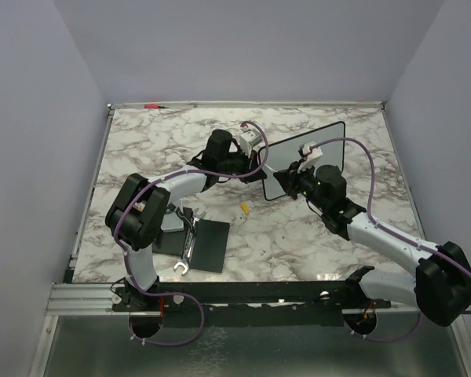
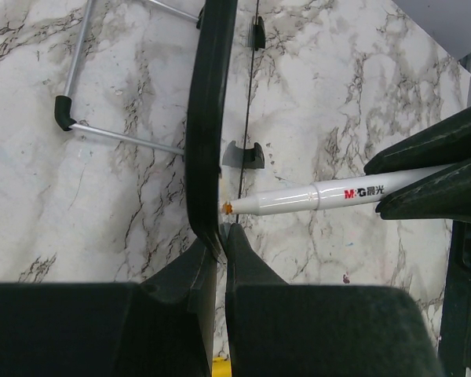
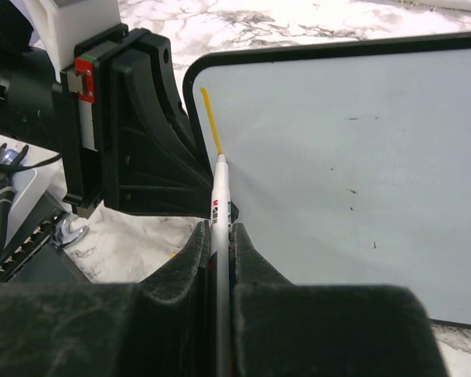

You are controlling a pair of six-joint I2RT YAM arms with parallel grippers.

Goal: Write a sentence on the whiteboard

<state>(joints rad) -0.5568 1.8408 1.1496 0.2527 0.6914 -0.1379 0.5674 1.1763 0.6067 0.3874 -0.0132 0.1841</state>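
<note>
The whiteboard [image 1: 330, 132] stands tilted at the table's back centre. My left gripper [image 1: 261, 159] is shut on its left edge. In the left wrist view [image 2: 220, 228] the board's black frame [image 2: 208, 118] shows edge-on between the jaws. My right gripper [image 1: 295, 176] is shut on a white marker [image 3: 220, 200], whose orange tip [image 2: 228, 207] touches the board's face. One short slanted yellow stroke [image 3: 212, 118] is the only lettering on the white surface [image 3: 353, 165], near its upper left corner. The marker also shows in the left wrist view [image 2: 330, 195].
A flat black square pad [image 1: 208, 243] and a wrench [image 1: 186, 255] lie near the left arm's base. A small yellow cap [image 1: 244, 208] lies on the marble in front of the board. The board's wire prop stand [image 2: 102, 129] reaches behind it. A red-tipped item [image 1: 151, 105] lies at the back edge.
</note>
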